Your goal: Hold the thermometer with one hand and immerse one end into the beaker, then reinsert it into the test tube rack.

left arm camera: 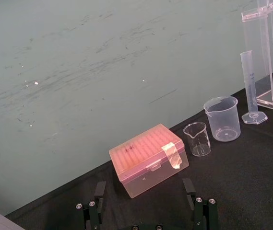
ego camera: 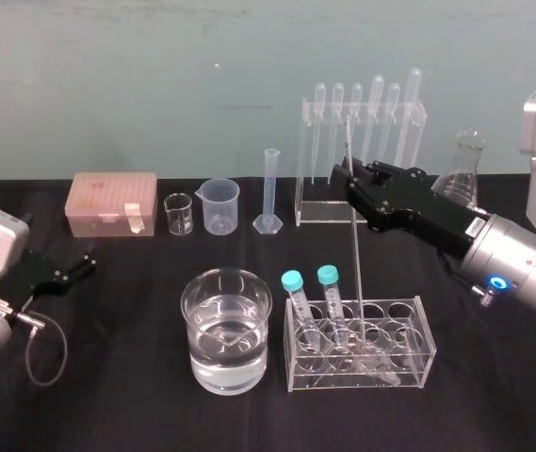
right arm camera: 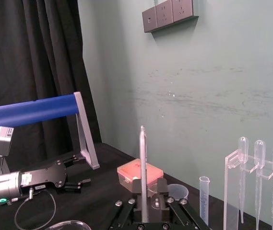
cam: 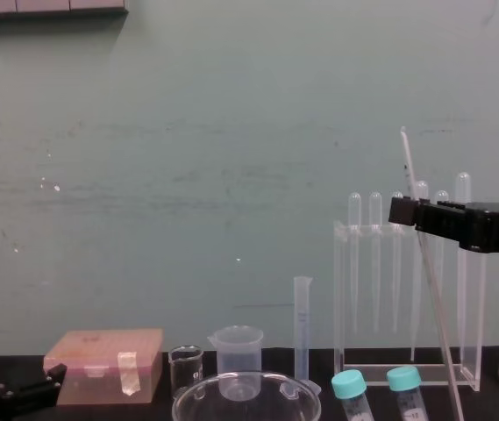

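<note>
The thermometer [ego camera: 356,264] stands nearly upright, leaning slightly, with its lower end down in the test tube rack [ego camera: 425,331] just right of two blue-capped tubes [ego camera: 297,294]. The right gripper [ego camera: 351,185] is opening around its upper part. The water-filled beaker [ego camera: 249,363] sits just left of the rack, and the left gripper [ego camera: 81,267] rests at the table's far left, fingers spread and holding nothing.

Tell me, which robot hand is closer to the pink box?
Left. The left gripper sits in front of the pink box; the right gripper is across the table, letting go of the thermometer.
</note>
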Motion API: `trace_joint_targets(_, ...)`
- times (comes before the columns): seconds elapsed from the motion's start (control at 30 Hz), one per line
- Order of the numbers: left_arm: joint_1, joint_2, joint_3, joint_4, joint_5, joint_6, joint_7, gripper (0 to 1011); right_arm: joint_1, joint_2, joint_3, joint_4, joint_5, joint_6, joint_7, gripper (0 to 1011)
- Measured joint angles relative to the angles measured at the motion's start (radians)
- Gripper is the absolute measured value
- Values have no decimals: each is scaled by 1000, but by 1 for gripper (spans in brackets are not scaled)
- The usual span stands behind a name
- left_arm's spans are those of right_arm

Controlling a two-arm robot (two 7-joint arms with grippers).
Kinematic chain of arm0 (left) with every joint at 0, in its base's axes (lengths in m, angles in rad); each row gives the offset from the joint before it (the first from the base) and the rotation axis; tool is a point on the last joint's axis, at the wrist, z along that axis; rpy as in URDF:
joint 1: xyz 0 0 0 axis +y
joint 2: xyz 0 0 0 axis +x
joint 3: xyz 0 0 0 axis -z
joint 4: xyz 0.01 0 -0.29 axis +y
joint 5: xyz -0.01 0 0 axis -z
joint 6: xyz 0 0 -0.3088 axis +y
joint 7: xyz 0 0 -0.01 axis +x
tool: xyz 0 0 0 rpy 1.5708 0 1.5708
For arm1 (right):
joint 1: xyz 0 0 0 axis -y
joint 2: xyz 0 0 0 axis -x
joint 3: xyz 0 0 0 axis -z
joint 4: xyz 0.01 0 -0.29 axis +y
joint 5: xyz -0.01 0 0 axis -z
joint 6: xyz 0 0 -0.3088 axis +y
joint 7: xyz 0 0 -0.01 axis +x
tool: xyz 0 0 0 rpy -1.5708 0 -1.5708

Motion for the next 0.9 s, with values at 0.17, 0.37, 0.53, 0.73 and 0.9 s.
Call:
trace_joint_targets(0.17,0,0,0,0,0,0,0,1008,0,0,0,0,1,1,0,384)
trace_joint_targets(0.37,0,0,0,0,0,0,0,1008,0,0,1,-1,3,1,0,589)
trace_joint_targets(0.53,0,0,0,0,0,0,0,1008,0,0,1,-1,3,1,0,732)
trace_joint_targets(0.73,0,0,0,0,0,0,0,1008,-2,-3,5,-2,6,-1,0,915)
trace_joint_targets(0.9,0,0,0,0,0,0,0,1008,-23,-30,48,-17,20,-41,-44,1003)
